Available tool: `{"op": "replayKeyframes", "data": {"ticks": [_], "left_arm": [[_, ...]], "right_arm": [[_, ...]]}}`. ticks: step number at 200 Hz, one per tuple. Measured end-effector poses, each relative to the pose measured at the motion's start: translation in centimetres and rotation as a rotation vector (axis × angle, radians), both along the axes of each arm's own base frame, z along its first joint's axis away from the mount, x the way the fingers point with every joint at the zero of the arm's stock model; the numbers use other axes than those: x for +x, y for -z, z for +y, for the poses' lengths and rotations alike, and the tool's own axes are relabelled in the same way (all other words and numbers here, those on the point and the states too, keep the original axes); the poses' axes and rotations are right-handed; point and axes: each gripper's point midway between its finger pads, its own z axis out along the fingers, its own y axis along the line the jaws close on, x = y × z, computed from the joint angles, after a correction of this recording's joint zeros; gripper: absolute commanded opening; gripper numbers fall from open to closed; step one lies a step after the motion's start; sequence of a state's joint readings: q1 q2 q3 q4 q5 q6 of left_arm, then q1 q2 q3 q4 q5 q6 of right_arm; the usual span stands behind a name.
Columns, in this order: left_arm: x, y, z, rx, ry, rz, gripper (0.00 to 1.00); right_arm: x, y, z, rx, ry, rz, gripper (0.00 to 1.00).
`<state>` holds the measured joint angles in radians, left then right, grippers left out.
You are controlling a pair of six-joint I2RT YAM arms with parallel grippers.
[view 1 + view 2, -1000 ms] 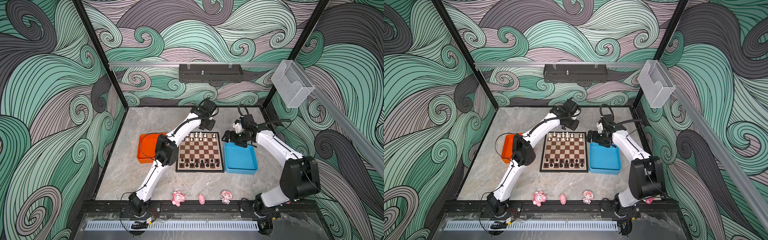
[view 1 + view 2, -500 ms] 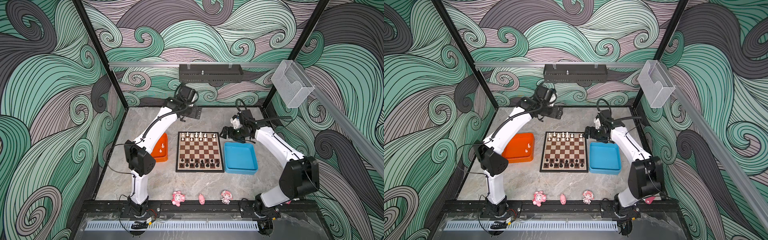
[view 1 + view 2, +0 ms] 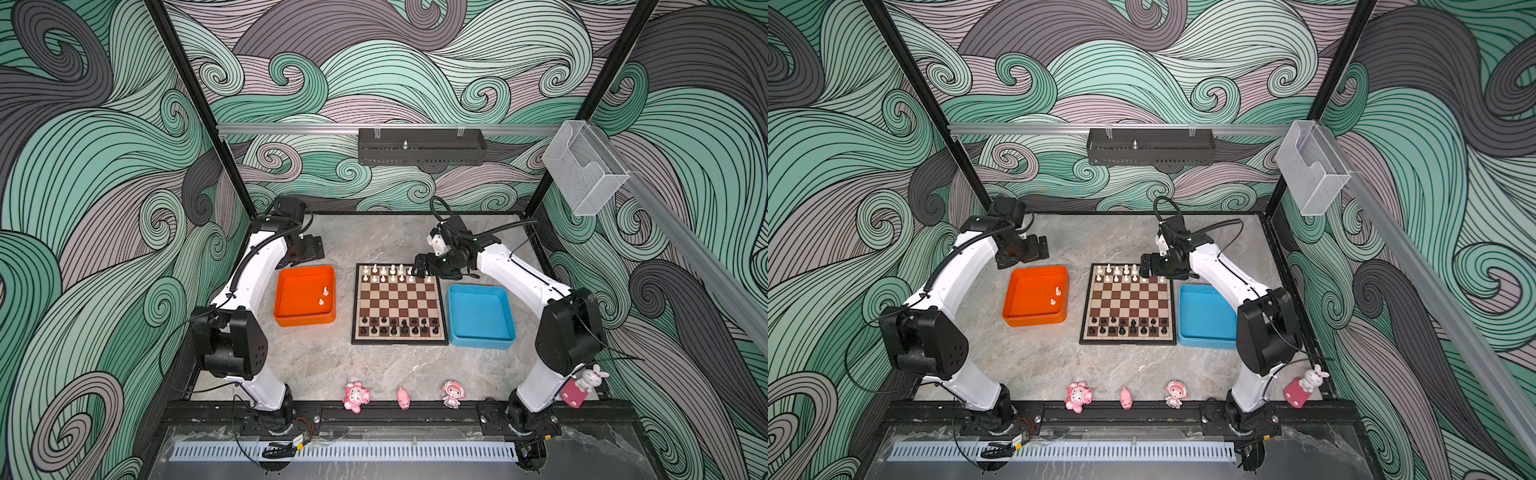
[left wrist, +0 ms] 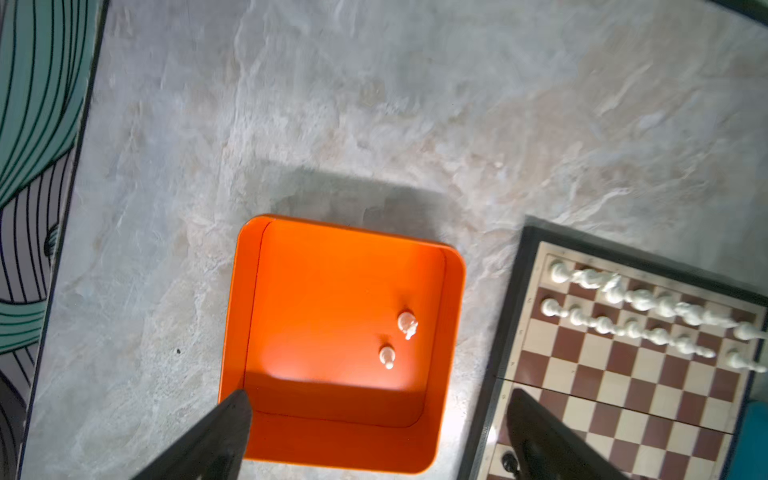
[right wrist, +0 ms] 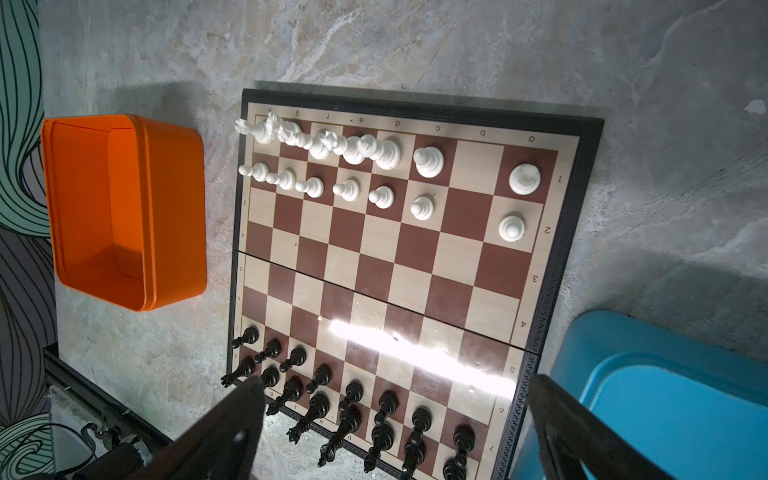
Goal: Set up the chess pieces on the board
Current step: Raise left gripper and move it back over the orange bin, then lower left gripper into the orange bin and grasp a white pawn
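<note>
chess pieces (image 5: 386, 153) were nearly all on the board (image 3: 399, 303), which lay flat between the orange tray (image 3: 305, 320) and the blue tray (image 3: 480, 338). the black set (image 5: 353, 395) filled the two near rows. white filled the two far rows except the two b-file squares (image 5: 478, 162), which were bare. two white pieces sat in the orange tray, close together by the wall nearest the board: one looked like a knight (image 4: 406, 324), the other a pawn (image 4: 386, 355).

left gripper (image 4: 376, 397) hung above the orange tray's far side, jaws spread wide, nothing between them. right gripper (image 5: 397, 384) hung over the board's far right corner, also wide and empty.

step in hand, my read: left arm fetches one of those two. to do it well:
- come straight down and centre on one piece only
- turn the jaws so the neighbour and the tray wall don't get bumped
- close gently on the body; tiny, light plastic would likely tip or pop out
- right arm should clear that corner before the drop on the b file
</note>
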<state>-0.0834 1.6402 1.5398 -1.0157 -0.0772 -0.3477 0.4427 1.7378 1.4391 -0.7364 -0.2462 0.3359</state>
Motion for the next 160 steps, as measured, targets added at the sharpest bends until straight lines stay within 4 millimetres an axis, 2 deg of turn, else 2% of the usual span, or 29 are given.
{"op": "replayKeyframes", "data": {"ticks": [35, 70, 95, 160], "left_arm": [[-1.4, 2.7, -0.2, -0.003, 0.036, 0.122, 0.72], [-2.5, 6.4, -0.1, 0.016, 0.068, 0.245, 0.6], [-2.9, 8.1, -0.3, 0.029, 0.092, 0.298, 0.58], [-2.6, 10.0, -2.5, 0.107, 0.216, 0.335, 0.52]], "right_arm": [[-0.2, 1.1, -0.8, -0.022, 0.003, 0.014, 0.99], [-0.8, 2.8, -2.0, -0.033, 0.024, 0.046, 0.99], [-0.6, 3.4, -3.1, -0.034, 0.047, 0.056, 0.99], [0.2, 2.8, -5.4, -0.011, 0.089, 0.03, 0.99]]}}
